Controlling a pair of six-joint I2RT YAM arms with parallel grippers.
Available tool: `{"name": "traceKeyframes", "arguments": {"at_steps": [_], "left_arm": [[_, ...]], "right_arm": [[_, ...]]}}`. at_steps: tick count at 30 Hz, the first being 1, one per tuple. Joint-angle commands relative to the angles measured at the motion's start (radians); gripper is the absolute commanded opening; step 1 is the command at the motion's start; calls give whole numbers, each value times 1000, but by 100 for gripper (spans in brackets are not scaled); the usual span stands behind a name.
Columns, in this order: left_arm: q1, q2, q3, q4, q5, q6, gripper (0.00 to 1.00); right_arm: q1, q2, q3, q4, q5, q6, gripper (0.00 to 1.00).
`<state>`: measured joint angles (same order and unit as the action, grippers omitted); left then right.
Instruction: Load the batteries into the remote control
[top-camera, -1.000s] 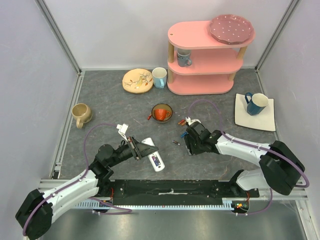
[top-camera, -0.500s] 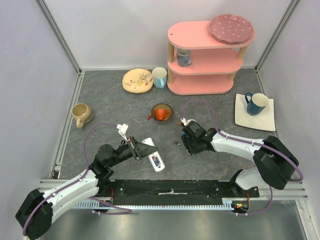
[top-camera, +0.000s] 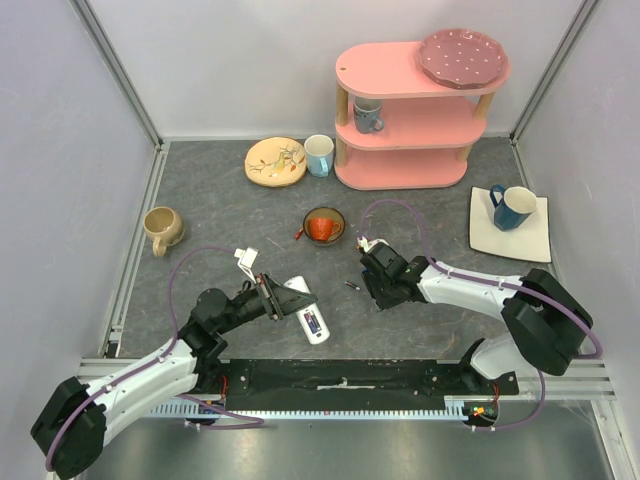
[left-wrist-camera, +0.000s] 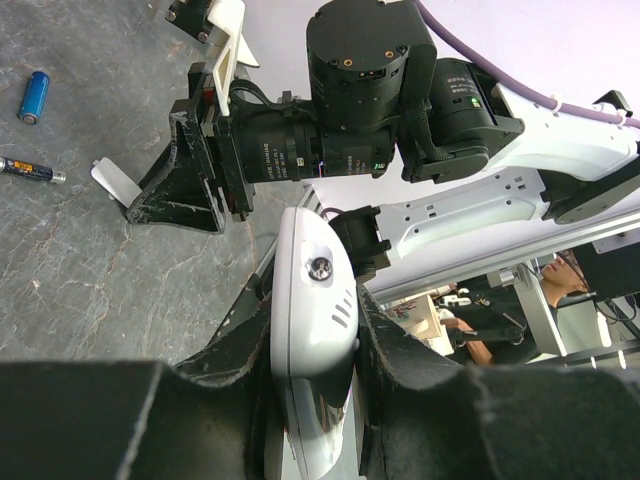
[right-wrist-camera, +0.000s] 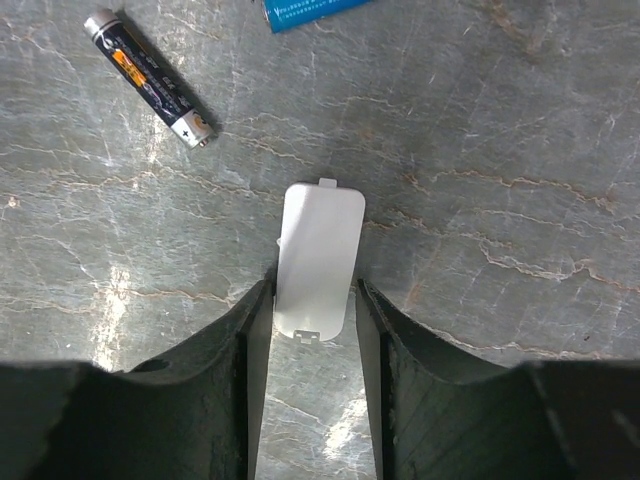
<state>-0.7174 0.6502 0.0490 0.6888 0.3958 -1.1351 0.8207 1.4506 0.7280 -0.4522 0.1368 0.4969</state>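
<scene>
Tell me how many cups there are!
5: tan cup at left, white cup by the yellow plate, grey-blue cup on the pink shelf, dark blue cup on the square plate, orange cup in the brown bowl. None seems hidden.

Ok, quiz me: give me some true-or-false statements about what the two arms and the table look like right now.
1. The left jaws hold the slim white plastic remote control. True.
2. The small flat white plastic cover lies between the right jaws. True.
3. The black cylindrical battery sits inside the remote control. False: it lies loose on the grey stone-patterned table.
4. The purple dotted plate lies on the table. False: it tops the pink three-tier shelf.
</scene>
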Motion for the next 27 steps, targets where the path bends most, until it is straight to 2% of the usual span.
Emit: {"name": "traceKeyframes", "arguments": {"at_steps": [1, 7, 17, 22, 27], "left_arm": [[4, 0, -35, 54, 15, 0, 2], [4, 11, -35, 58, 14, 0, 2], [4, 95, 28, 80, 0, 21, 2], [4, 207, 40, 208, -58, -14, 2], [4, 273, 38, 334, -139, -34, 2]], "right_arm": [[6, 11, 10, 15, -11, 6, 44], [6, -15, 5, 18, 1, 19, 33], [18, -251, 24, -66, 14, 66, 30], [61, -378, 83, -161, 3, 77, 27], [147, -395, 235, -304, 11, 66, 18]]}}
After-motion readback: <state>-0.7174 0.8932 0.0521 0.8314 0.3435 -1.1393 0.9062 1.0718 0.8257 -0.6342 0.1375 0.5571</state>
